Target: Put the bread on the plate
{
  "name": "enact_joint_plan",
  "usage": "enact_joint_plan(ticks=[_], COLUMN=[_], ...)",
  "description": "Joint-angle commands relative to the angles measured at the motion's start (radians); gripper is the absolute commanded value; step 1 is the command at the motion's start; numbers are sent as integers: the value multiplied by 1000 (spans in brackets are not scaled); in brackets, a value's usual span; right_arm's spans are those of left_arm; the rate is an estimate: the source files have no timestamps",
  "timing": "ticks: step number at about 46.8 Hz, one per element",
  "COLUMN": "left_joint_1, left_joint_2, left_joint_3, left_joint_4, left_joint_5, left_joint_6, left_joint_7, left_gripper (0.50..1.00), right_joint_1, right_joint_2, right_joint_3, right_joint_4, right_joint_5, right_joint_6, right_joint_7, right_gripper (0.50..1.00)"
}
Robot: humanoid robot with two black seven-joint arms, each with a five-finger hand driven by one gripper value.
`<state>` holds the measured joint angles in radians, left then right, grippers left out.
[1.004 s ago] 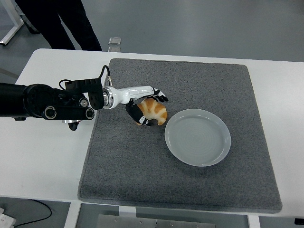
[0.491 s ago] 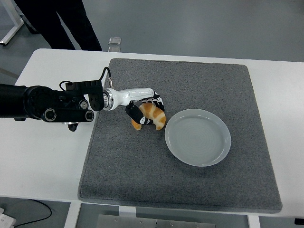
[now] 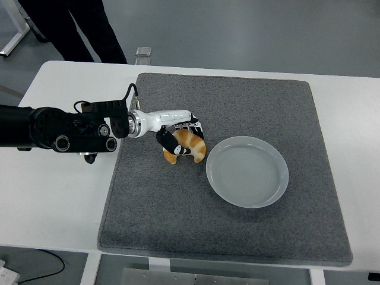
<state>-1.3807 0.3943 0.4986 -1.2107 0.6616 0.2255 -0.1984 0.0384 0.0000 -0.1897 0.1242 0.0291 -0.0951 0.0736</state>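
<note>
Left to right for you: left arm point(image 3: 53, 127) comes in from 9 o'clock over the white table point(image 3: 53, 196), and the left hand point(image 3: 181, 135) sits at the left part of the grey mat point(image 3: 237, 237), fingers point(image 3: 193, 126) curled over the bread point(image 3: 186, 146) with the thumb on its near-left side, so it's grasping the croissant. You can't tell from this view whether the bread is lifted clear or touching the mat. The plate point(image 3: 247, 171) is at 3 o'clock from the bread, just beside it, not touching; it holds nothing. Nothing stands between bread and plate, just bare mat. At the table's far edge, 12 o'clock from the hand, a small clear object point(image 3: 142, 51) lies on the floor side; too small to identify. A person's dark trouser legs point(image 3: 89, 29) show at 11 o'clock, well apart from the work. Versus a second ago: the fingers have closed down tighter on the bread and it has tilted, its near end now lower-left; plate unmoved.
</note>
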Motion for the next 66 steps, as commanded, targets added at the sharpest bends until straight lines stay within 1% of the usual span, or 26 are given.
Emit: enact_joint_plan(ticks=[1, 9, 14, 21, 27, 34, 55, 66], left_joint_1=[-6, -20, -46, -118, -192, -245, -340, -380], left_joint_2=[3, 9, 17, 46, 63, 78, 74, 38], left_joint_3=[0, -3, -3, -6, -6, -6, -8, -6], left_joint_4=[-3, -16, -26, -69, -82, -95, -108, -112], left_joint_5=[0, 0, 1, 0, -4, -10, -16, -16], left_joint_6=[8, 8, 8, 8, 5, -5, -6, -6], left_joint_7=[-1, -6, -12, -13, -13, -13, -16, -19], left_gripper=[500, 500, 500, 500, 500, 500, 500, 500], right_joint_1=[0, 0, 0, 0, 0, 0, 0, 0], right_joint_2=[0, 0, 0, 0, 0, 0, 0, 0], right_joint_3=[0, 0, 0, 0, 0, 1, 0, 0], right_joint_4=[0, 0, 0, 0, 0, 0, 0, 0], right_joint_5=[0, 0, 0, 0, 0, 0, 0, 0], right_joint_6=[-1, 0, 0, 0, 0, 0, 0, 0], right_joint_7=[0, 0, 0, 0, 0, 0, 0, 0], right_gripper=[952, 952, 952, 952, 952, 952, 952, 952])
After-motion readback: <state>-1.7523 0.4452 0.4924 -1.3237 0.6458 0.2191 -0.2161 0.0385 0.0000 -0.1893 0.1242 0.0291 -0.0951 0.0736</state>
